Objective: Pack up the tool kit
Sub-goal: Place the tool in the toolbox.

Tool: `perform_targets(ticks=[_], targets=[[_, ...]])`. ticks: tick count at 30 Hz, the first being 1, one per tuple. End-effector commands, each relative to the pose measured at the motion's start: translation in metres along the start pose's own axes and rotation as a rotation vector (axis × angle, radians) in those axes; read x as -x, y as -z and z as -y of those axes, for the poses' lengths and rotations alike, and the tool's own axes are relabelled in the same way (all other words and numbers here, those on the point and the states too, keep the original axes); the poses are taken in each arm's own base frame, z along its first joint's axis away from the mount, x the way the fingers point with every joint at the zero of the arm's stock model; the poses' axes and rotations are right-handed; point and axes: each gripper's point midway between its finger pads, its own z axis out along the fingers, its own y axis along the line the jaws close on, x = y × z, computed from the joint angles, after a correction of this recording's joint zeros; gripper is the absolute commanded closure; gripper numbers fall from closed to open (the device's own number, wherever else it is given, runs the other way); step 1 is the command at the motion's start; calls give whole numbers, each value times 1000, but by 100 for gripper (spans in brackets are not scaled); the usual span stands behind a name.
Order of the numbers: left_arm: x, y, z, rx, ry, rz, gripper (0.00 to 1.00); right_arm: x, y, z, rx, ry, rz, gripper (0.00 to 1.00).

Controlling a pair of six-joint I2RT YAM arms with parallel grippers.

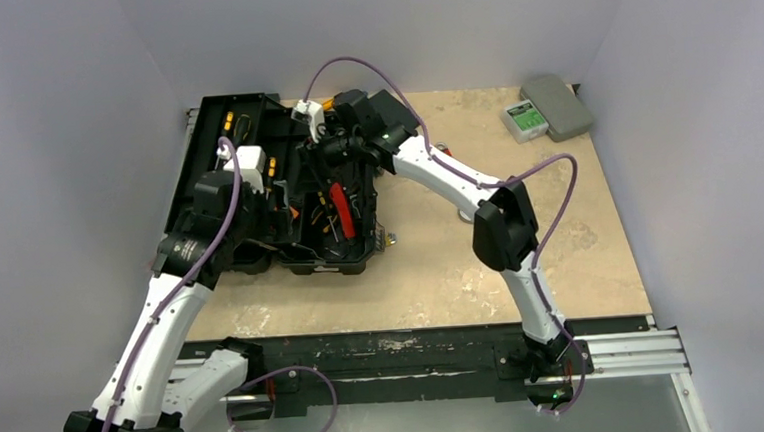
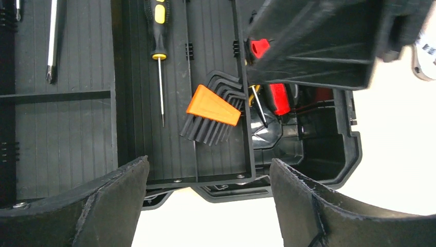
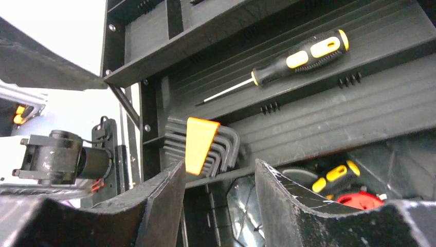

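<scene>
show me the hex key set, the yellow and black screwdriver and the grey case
hex key set (image 2: 213, 105): left wrist view, on its orange holder.
yellow and black screwdriver (image 3: 303, 54): right wrist view, on its handle.
grey case (image 1: 560, 105): top external view, on its lid.

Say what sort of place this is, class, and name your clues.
Probably a robot lab test cell: plain white walls box in a scuffed table, and the left arm and right arm are mounted on a metal rail.
</scene>
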Motion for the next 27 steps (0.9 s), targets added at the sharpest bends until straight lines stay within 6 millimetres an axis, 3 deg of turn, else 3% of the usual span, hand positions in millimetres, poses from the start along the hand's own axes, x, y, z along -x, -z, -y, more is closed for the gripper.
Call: perform_targets(ticks=[1,8,15,18,27], targets=[[9,-3,-8,52,24,-19,16,35,35,-17,-80,30,114,50],[8,-24,-13,83,17,-103,19,33,67,-19,-153,-10,204,55],[4,-42,-21,131,-34,-179,27,31,115,-21,-223,-54,318,59],[2,-48,-29,172,-61,-207,32,30,136,-28,-217,-65,358,61],[-12,-62,-34,205,-132,-355,35,9,172,-50,-216,-57,389,61]])
